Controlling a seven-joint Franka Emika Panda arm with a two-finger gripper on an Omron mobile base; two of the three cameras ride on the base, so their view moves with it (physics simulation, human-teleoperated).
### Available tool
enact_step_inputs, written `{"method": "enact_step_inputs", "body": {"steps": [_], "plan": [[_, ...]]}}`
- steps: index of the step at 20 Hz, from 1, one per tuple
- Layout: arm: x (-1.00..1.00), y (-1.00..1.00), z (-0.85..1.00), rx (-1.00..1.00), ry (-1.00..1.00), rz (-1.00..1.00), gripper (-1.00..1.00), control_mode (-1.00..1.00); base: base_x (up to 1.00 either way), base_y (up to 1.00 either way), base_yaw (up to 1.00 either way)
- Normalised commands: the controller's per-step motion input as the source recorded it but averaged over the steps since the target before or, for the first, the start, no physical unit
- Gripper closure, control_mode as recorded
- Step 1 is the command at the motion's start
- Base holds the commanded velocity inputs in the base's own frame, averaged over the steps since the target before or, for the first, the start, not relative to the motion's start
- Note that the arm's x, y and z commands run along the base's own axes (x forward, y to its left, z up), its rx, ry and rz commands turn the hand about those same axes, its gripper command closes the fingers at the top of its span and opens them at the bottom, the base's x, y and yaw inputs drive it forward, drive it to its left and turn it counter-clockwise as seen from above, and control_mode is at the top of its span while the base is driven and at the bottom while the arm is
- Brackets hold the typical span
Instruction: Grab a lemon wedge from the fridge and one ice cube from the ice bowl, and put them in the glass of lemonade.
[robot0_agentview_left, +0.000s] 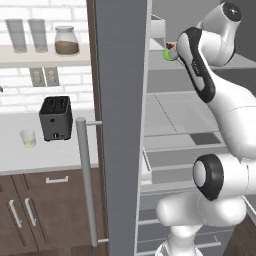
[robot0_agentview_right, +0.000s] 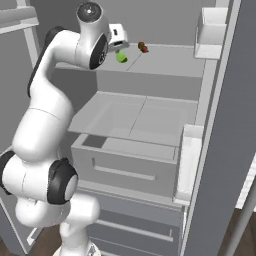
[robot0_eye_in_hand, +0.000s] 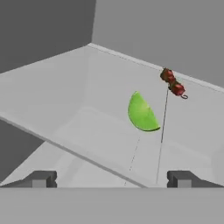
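Both pincer (robot0_eye_in_hand: 112, 178) tips spread wide, arm raised toward lemon wedge (robot0_eye_in_hand: 141, 113).

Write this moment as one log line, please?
stage: reaching into fridge | end effector: open, empty | target: lemon wedge on shelf, untouched | glass of lemonade: on counter

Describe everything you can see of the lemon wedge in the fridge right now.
The lemon wedge is a small yellow-green piece with one curved edge and a pointed tip, smooth and matte. It lies alone on a pale grey upper shelf of the open fridge, touching nothing but the shelf. A small dark red item lies apart from it, nearer the back wall. The gripper is open and short of the wedge, not touching it.
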Motion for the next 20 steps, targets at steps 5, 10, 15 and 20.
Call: {"method": "enact_step_inputs", "body": {"steps": [5, 10, 15, 20], "plan": [[0.80, -0.04, -0.38, -0.02, 0.13, 0.01, -1.00, -1.00, 0.00, 0.00, 0.00], [0.31, -0.07, -0.26, -0.01, 0.05, 0.02, -1.00, -1.00, 0.00, 0.00, 0.00], [0.36, -0.15, -0.02, 0.00, 0.00, 0.00, -1.00, -1.00, 0.00, 0.00, 0.00], [0.54, -0.15, -0.17, 0.00, 0.00, 0.00, -1.00, -1.00, 0.00, 0.00, 0.00]]}}
